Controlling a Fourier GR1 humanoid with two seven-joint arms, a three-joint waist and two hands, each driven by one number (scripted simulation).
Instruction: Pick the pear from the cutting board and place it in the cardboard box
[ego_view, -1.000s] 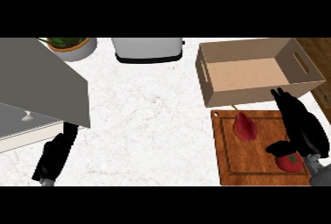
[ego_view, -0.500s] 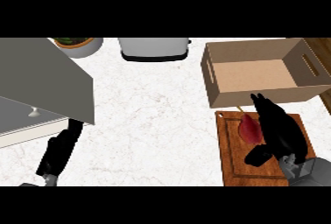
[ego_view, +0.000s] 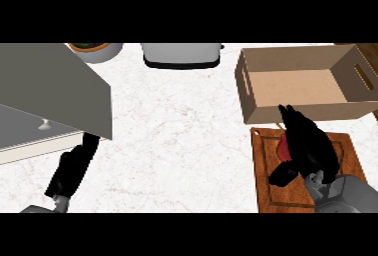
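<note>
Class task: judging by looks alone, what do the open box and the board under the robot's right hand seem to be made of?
The open tan box looks like cardboard: matt, flat thin walls, with a slot handle cut in one side. The reddish-brown rectangular board looks like wood with a smooth, slightly glossy finish and a groove running near its edge; the grain is hard to tell.

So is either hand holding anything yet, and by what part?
Cannot tell. The right hand covers the red pear on the cutting board; the left hand holds nothing.

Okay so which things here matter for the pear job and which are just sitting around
For the job:
pear
cutting board
cardboard box
right hand, over the pear

Just lying about:
toaster
potted plant
left hand, resting at lower left
</note>
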